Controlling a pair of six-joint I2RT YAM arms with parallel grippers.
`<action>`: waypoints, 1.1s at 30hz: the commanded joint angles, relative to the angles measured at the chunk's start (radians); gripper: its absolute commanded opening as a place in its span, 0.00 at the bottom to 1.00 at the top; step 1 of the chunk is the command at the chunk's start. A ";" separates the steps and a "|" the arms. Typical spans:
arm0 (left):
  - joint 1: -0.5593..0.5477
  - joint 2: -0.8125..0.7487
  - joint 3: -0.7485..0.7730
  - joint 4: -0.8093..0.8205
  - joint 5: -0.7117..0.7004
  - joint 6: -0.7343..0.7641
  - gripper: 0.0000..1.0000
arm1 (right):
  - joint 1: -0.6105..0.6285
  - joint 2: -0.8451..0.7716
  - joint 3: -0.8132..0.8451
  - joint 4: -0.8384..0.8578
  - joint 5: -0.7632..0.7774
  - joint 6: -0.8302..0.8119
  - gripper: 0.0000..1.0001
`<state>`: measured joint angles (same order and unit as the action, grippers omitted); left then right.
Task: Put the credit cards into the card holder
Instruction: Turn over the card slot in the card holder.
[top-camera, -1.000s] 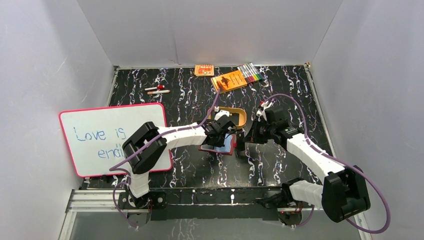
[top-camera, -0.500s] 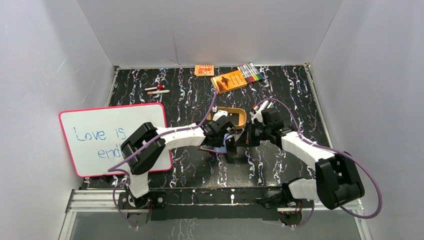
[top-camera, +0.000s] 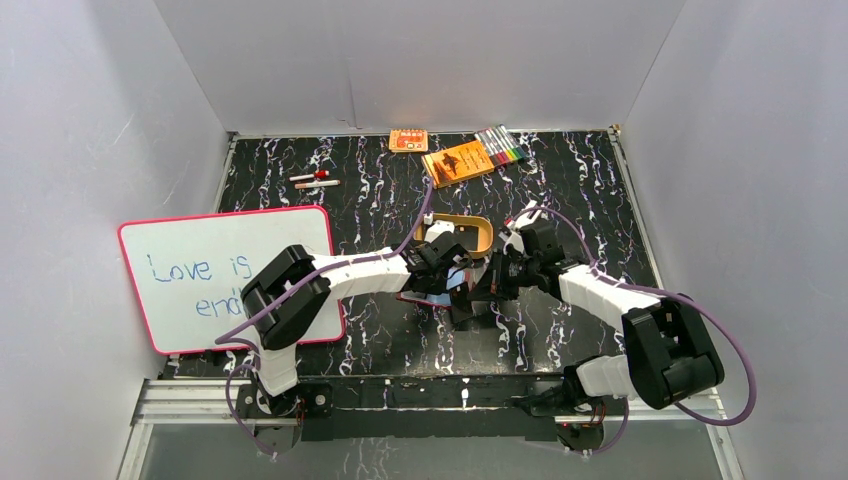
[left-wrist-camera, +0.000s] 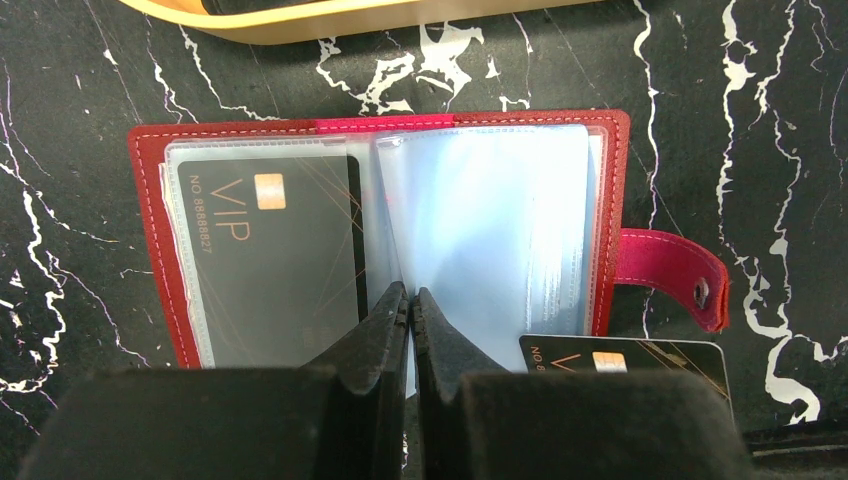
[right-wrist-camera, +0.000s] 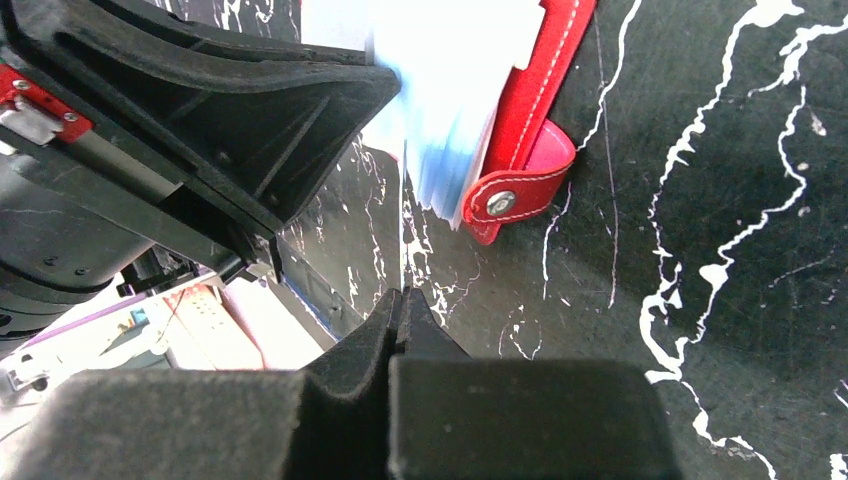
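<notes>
Right gripper (right-wrist-camera: 403, 297) closes in on the card holder (left-wrist-camera: 613, 220).
It brings its credit card (left-wrist-camera: 625, 365) left to the holder's edge; the left gripper (left-wrist-camera: 410, 300) pinches fully shut.

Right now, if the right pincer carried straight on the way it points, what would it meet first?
Probably the clear sleeves of the red card holder, reached first by the credit card the right pincer grips edge-on; depth is unclear.

The card holder (left-wrist-camera: 148, 260) lies open on the worktop (top-camera: 560, 200) just in front of the tray (left-wrist-camera: 330, 18), one credit card (left-wrist-camera: 270, 260) in its left sleeve (left-wrist-camera: 200, 342), a second credit card (left-wrist-camera: 640, 362) at its near right corner below the snap tab (left-wrist-camera: 665, 275), and a whiteboard (top-camera: 215, 270) well apart to the left.
</notes>
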<state>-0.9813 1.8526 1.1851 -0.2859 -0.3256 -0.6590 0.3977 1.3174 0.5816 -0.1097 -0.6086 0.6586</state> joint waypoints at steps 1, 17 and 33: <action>0.001 -0.041 -0.026 -0.048 -0.030 -0.001 0.02 | -0.001 -0.025 -0.017 0.050 0.007 0.033 0.00; 0.000 -0.050 -0.035 -0.048 -0.034 -0.008 0.01 | 0.000 -0.048 -0.059 0.100 -0.001 0.079 0.00; 0.000 -0.082 -0.025 -0.051 -0.018 -0.017 0.17 | 0.002 0.066 -0.042 0.216 -0.066 0.100 0.00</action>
<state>-0.9813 1.8362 1.1694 -0.2920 -0.3309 -0.6697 0.3977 1.3727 0.5201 0.0387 -0.6373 0.7570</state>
